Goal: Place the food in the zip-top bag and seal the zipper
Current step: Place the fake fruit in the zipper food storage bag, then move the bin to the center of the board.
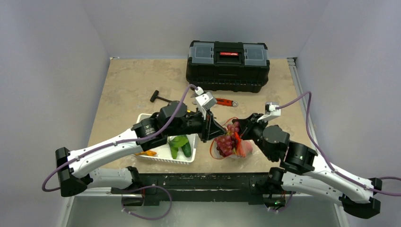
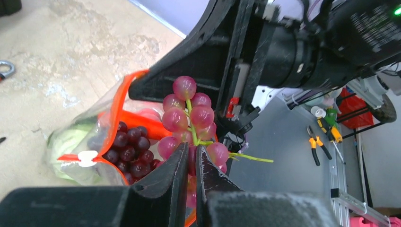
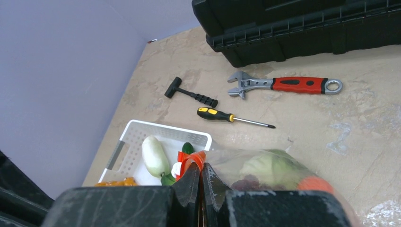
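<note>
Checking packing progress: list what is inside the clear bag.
Dark grapes, a pale green cabbage and a red-orange piece show inside the bag. Anything beneath them is hidden.

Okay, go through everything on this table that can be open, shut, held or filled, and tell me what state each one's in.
toolbox: lid shut.
zip-top bag: mouth open, partly filled.
zipper: unsealed.
grape bunch: held at the bag's mouth.
left gripper: shut on the grape bunch.
right gripper: shut on the bag's mouth edge.
white basket: food pieces inside.
</note>
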Controlling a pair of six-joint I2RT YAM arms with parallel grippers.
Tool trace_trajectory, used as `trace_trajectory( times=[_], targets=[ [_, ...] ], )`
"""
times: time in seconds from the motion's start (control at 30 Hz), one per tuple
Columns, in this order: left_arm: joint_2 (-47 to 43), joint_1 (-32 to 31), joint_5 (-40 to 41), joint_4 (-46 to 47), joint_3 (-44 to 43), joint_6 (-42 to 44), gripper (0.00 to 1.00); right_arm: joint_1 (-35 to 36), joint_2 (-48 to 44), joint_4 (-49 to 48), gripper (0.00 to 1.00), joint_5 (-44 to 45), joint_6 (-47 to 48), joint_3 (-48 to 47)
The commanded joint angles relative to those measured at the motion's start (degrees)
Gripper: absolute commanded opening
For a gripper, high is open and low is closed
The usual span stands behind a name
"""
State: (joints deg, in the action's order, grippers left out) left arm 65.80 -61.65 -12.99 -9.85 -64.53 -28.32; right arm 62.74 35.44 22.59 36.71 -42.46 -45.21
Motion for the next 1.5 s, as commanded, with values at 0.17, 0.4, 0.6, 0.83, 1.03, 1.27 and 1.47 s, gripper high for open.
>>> trace_trajectory(
  times=[0.17,0.4,0.6,0.83,1.03,1.27,1.47],
  targets=[
    [4.12,-1.85,5.17,-1.29,-0.47,-0.36,0.00,0.13,-1.34,-4.97,0.00,1.64,-0.58,-4.70],
    [9.71,-1.87,5.52,-12.93,-9.98,-2.76,0.52,0.10,-0.66,-4.83,0.00,1.45,-0.43,-4.49],
    [6.85,-1.81,6.10,-16.78,-11.14,-3.10,0.98,0.10,-0.98,-3.70,0.00,2.12,-0.26,-3.87],
    [0.55,-1.81,13.44,-24.42,-7.26,-4.16,0.85,0.08,-1.20,-2.54,0.00,3.15,0.35,-3.66],
    [-4.36,-1.56,17.99,-22.90,4.38,-10.86,0.71,0.08,-2.03,-1.24,0.00,4.50,0.96,-3.42],
    [3.07,-1.55,13.83,-13.43,10.61,-17.85,0.68,0.06,-2.00,-0.55,0.00,4.15,0.97,-3.41],
    [11.40,-0.93,16.74,-9.62,14.59,-22.33,0.66,0.06,-3.17,0.32,0.00,4.12,0.45,-3.07]
  ],
)
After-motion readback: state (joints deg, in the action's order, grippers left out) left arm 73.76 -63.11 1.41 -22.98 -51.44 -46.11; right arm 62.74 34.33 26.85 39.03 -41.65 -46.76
